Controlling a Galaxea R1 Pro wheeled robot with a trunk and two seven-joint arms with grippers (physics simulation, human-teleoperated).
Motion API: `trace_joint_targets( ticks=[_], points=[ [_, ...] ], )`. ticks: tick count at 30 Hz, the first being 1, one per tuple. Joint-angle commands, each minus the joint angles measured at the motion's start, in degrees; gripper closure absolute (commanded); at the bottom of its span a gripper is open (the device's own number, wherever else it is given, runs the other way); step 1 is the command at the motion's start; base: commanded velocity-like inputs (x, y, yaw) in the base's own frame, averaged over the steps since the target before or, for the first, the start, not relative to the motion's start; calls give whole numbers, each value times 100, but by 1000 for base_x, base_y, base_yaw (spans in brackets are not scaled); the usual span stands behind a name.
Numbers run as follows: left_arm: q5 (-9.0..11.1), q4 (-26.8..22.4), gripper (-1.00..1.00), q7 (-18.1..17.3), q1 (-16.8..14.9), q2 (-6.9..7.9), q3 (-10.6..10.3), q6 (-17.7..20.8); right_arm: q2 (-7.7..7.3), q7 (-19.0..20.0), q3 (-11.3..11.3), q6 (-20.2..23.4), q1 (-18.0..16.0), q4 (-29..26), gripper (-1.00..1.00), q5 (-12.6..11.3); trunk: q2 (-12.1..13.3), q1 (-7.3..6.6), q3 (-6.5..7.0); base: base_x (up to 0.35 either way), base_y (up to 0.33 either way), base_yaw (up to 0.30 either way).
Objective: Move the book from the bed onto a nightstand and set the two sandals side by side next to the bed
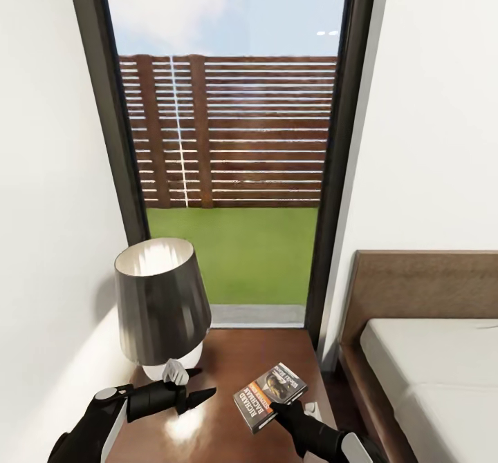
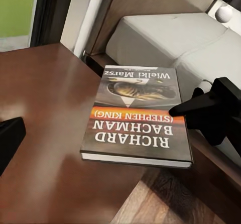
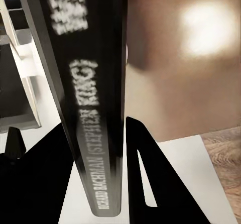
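Held above the nightstand (image 1: 228, 359) beside the bed (image 1: 429, 359), the book (image 1: 270, 396) is seen in the head view, clamped by the right gripper (image 1: 285, 406); the left gripper (image 1: 197, 385) is spread near a lamp (image 1: 160, 304). Left wrist: book (image 2: 138, 116) pinched at its edge. Right wrist: spine (image 3: 88, 103) held between fingers (image 3: 150, 179).

Right gripper (image 1: 282, 408) pinches the book (image 1: 270, 396); left gripper (image 1: 200, 397) hovers nearby, seemingly open
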Motion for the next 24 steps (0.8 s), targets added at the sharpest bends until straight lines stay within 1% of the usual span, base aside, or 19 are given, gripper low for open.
trace_joint_targets(
  ticks=[1, 9, 18, 24],
  points=[
    [-36, -8, -100, -37, -4, -5, 25, 54, 7, 9, -37, 37, -4, -4, 100, 2, -3, 0, -6, 35, 0, 0],
    [-36, -8, -100, -37, -4, -6, 25, 56, 4, 8, -37, 37, -4, -4, 100, 3, -3, 0, -6, 10, 0, 0],
    [-36, -8, -100, -37, -4, -6, 25, 56, 4, 9, -37, 37, -4, -4, 100, 3, -364, 198, -168, 0, 0, 0],
    [-36, -8, -100, -37, -4, -6, 25, 56, 5, 10, -37, 37, -4, -4, 100, 3, -364, 198, -168, 0, 0, 0]
  ],
)
